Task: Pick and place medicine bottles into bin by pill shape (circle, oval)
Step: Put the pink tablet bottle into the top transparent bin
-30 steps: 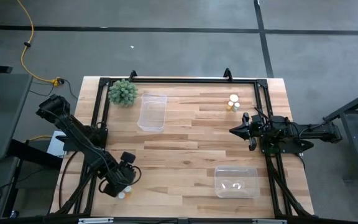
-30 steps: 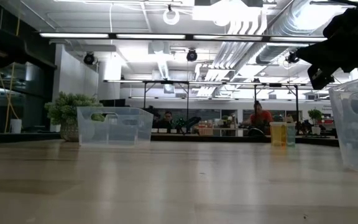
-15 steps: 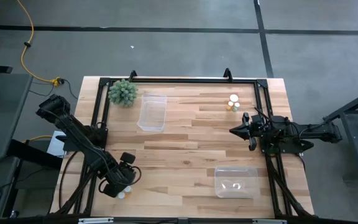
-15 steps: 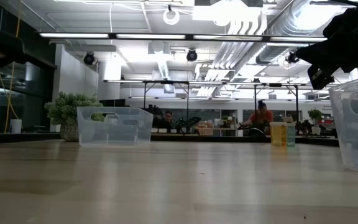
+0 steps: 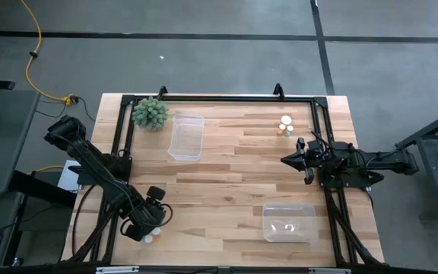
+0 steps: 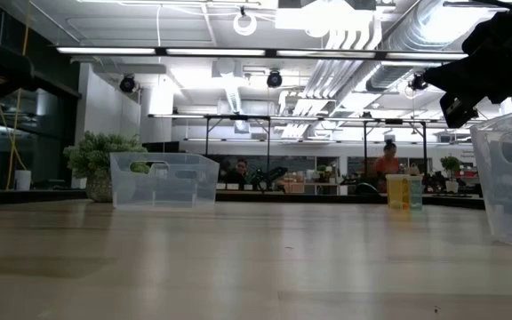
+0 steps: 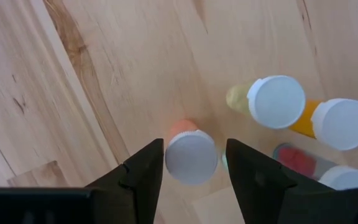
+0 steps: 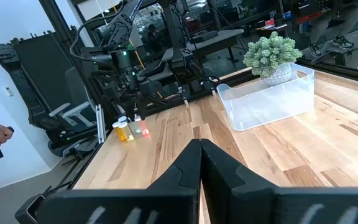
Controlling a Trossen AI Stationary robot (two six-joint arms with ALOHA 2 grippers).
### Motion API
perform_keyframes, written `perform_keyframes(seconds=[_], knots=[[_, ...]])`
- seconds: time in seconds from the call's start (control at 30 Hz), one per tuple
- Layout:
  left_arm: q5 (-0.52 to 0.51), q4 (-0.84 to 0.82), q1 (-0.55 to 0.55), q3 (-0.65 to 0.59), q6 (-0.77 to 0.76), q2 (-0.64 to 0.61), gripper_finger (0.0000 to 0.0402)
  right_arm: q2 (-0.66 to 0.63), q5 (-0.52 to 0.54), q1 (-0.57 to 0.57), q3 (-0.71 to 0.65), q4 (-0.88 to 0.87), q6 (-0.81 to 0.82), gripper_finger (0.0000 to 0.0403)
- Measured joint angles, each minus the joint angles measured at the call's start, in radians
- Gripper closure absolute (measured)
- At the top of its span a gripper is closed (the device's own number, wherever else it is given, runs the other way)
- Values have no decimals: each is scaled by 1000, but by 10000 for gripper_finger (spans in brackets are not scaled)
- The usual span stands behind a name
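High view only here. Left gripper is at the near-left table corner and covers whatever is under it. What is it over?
Observer: In the left wrist view, the left gripper straddles a reddish bottle with a white cap, fingers open on either side.
Operator: Anything crowding it?
Observer: Three more are close beside it: a yellow bottle, an orange bottle and a red bottle. None is between the fingers.
Operator: Right arm?
Observer: The right wrist view shows the right gripper shut and empty, by the table's right edge.
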Motion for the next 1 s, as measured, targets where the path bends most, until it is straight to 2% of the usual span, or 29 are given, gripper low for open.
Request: perform_keyframes(seconds=[0.47,0.8,1.0], knots=[[-14,-9,0,0,48,0,241,0,0,0,0,0,0,402],[-15,-10,0,0,48,0,299,0,0,0,0,0,0,402],[-6,-46,34,24,51,-4,295,0,0,0,0,0,0,402]])
